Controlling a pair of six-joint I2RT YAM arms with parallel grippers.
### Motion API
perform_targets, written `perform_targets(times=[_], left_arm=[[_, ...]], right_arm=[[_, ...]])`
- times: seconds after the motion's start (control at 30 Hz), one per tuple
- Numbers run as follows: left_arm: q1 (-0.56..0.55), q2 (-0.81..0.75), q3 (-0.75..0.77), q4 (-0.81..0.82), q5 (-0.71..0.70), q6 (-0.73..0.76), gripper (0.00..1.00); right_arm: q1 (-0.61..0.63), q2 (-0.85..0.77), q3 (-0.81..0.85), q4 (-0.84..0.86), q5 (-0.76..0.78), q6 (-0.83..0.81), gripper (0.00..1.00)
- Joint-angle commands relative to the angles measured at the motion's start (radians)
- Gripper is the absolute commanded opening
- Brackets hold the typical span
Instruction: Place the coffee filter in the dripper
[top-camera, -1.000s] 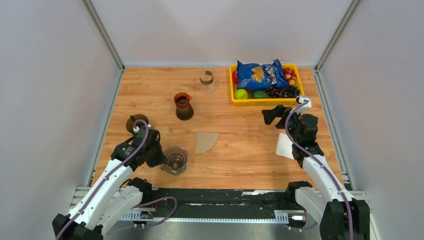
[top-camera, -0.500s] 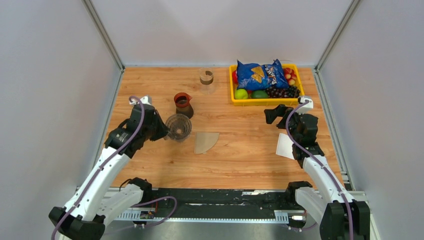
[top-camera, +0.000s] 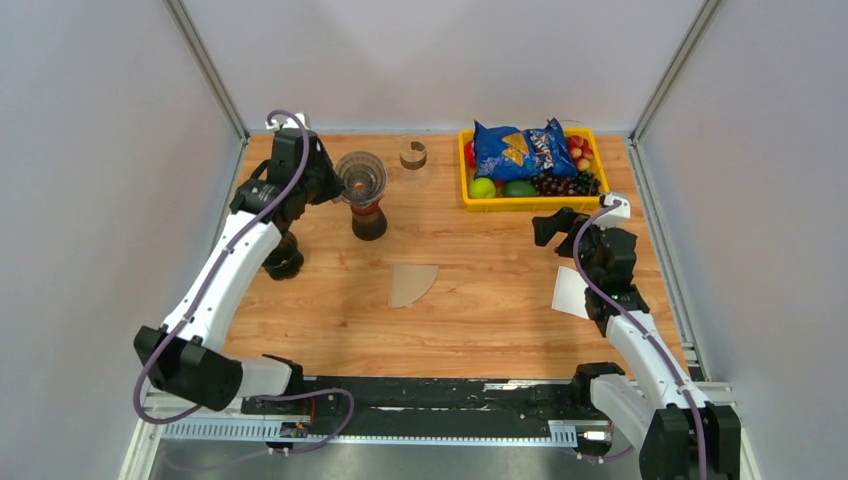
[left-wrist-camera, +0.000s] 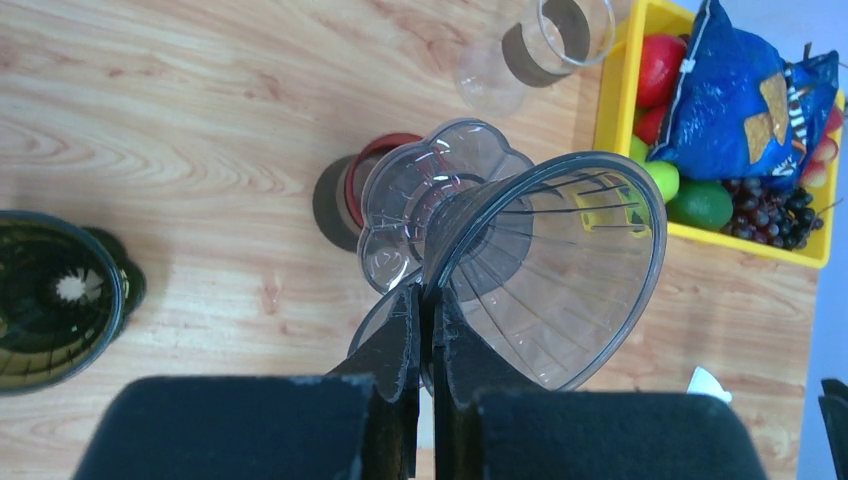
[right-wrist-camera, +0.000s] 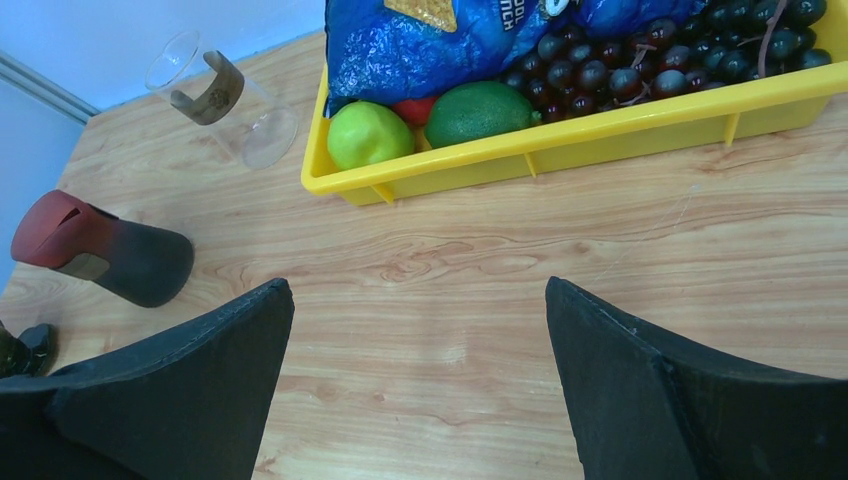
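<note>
Lying flat on the desk (top-camera: 480, 320): the brown filter (top-camera: 412, 284), loose and well apart from both pincers. It is nearer the bases than either, right of the left pincer (left-wrist-camera: 427, 305) and left of the right pincer (right-wrist-camera: 418, 292). A white sheet (top-camera: 570, 292) sits on the near side of the right pincer. That pincer is released, jaws spread wide with nothing between them, hovering over bare desk. A dark ribbed cup (left-wrist-camera: 55, 300) stands on the desk left of the left pincer. The left pincer is clenched on the rim of the clear dripper (left-wrist-camera: 560, 270), whose base is over the red-rimmed jug (top-camera: 368, 222); can't tell if they touch. Beyond the dripper is a glass cup (left-wrist-camera: 540, 40) with a brown band. A yellow basket (right-wrist-camera: 560, 150) of fruit (right-wrist-camera: 480, 112) and a blue chip bag (right-wrist-camera: 440, 40) lies just ahead of the right pincer.
</note>
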Motion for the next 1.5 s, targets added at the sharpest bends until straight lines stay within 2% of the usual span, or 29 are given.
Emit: perform_targets(times=[0.0, 0.23, 0.4, 0.7, 1.1, 1.23, 1.33, 1.47], left_arm=[[0.058, 0.074, 0.115, 0.058, 0.086, 0.042, 0.0], [0.121, 0.186, 0.219, 0.026, 0.211, 0.01, 0.0], [0.137, 0.217, 0.23, -0.005, 0.194, -0.034, 0.0], [0.183, 0.309, 0.237, -0.043, 0.274, -0.072, 0.0], [0.185, 0.325, 0.225, -0.083, 0.243, -0.093, 0.0], [0.186, 0.321, 0.222, -0.085, 0.229, -0.09, 0.04], [0.186, 0.32, 0.226, -0.091, 0.233, -0.085, 0.13], [0.186, 0.309, 0.218, -0.085, 0.237, -0.079, 0.16]], right_arm=[[-0.003, -0.019, 0.048, 0.006, 0.038, 0.011, 1.0], [-0.003, -0.01, 0.052, 0.001, 0.044, 0.018, 1.0], [-0.003, -0.006, 0.056, -0.007, 0.049, 0.019, 1.0], [-0.004, -0.017, 0.057, -0.022, 0.072, 0.022, 1.0], [-0.003, -0.012, 0.061, -0.035, 0.1, 0.024, 1.0], [-0.003, -0.011, 0.065, -0.045, 0.106, 0.023, 1.0], [-0.003, -0.011, 0.064, -0.047, 0.113, 0.025, 1.0], [-0.003, -0.011, 0.064, -0.047, 0.121, 0.026, 1.0]])
